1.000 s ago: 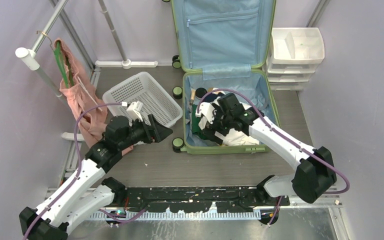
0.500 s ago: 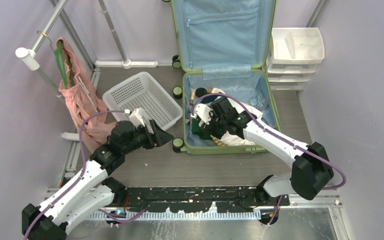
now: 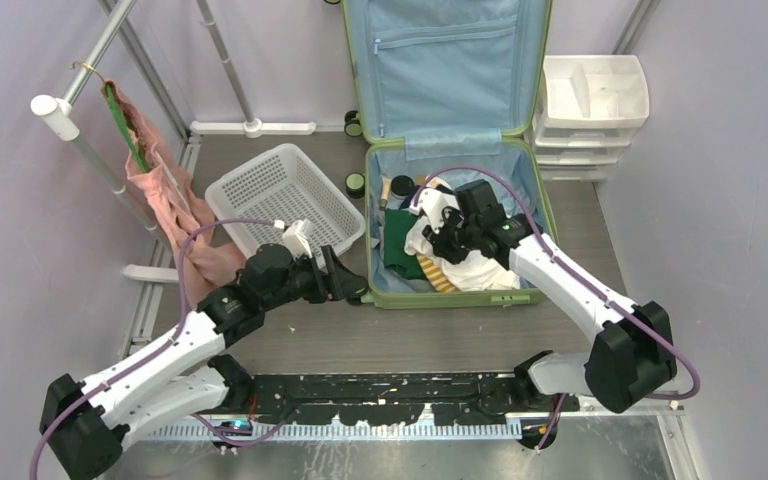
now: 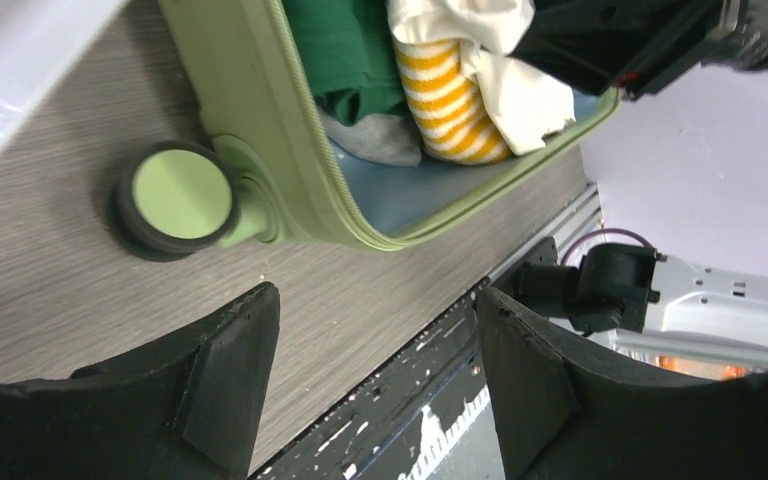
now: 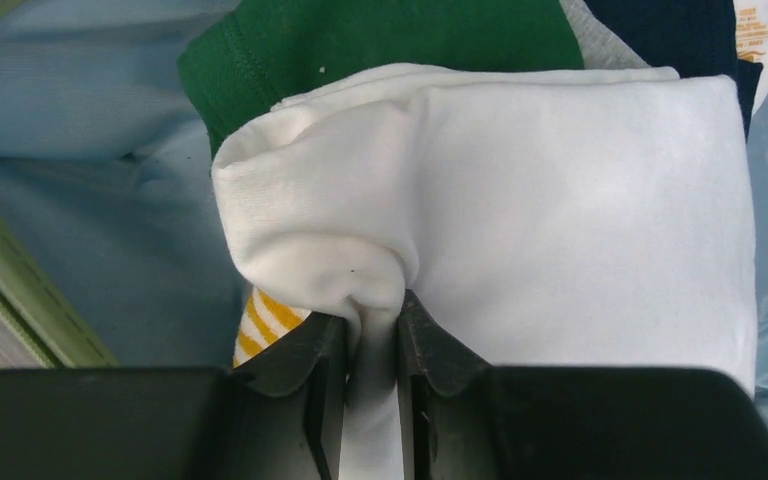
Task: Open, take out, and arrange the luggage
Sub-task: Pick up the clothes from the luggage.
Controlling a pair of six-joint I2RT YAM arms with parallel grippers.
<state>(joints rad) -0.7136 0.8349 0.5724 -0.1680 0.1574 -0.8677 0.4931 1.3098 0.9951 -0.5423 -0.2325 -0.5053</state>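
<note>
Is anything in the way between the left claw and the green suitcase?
Nothing visible. The open left gripper faces the suitcase at its near corner wheel, with only wood-grain tabletop between them.

Light-green luggage (image 3: pixel 460 299) shell, pale blue lining (image 3: pixel 450 70), inside the luggage a white garment (image 5: pixel 560 220), dark green garment (image 3: pixel 397 240), yellow-and-white striped piece (image 4: pixel 450 90), beside the luggage a white mesh basket (image 3: pixel 280 190), pink garment (image 3: pixel 175 200), grey wood-grain surface (image 3: pixel 380 335)
</note>
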